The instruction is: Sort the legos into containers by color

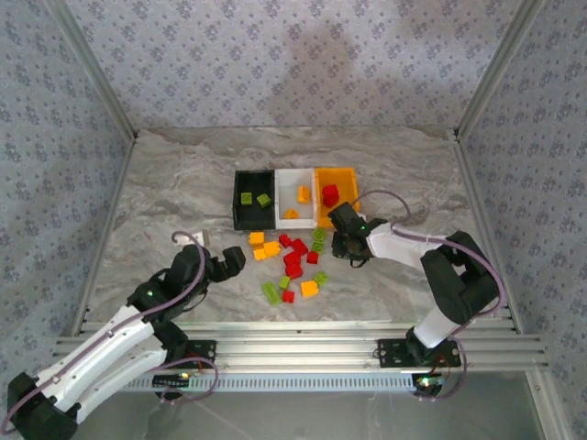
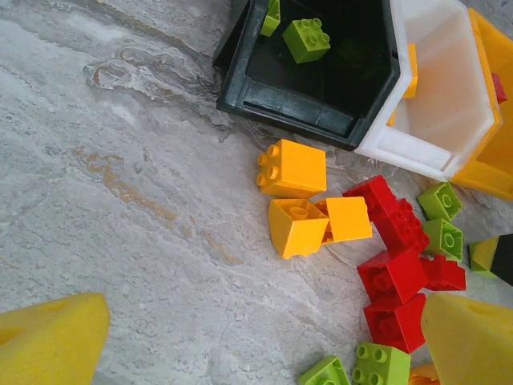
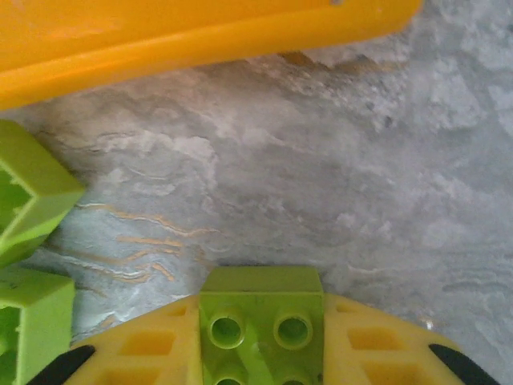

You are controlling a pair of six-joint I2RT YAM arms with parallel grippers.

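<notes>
Right claw (image 3: 260,353) grips green lego (image 3: 260,309); orange bin (image 3: 200,32) ahead, two green bricks (image 3: 36,188) alongside. Left claw (image 2: 260,341) wide open.

We count three small open-top plastic bins: one black bin (image 1: 254,224), one white bin (image 1: 295,172), one orange-yellow bin (image 1: 345,179). Inside them we count two lime green studded bricks (image 1: 246,198), two yellow-orange bricks (image 1: 303,193) and one red brick (image 1: 329,193). Loose on the bench (image 1: 165,202) lie four more yellow-orange, about six red, about five green.
</notes>
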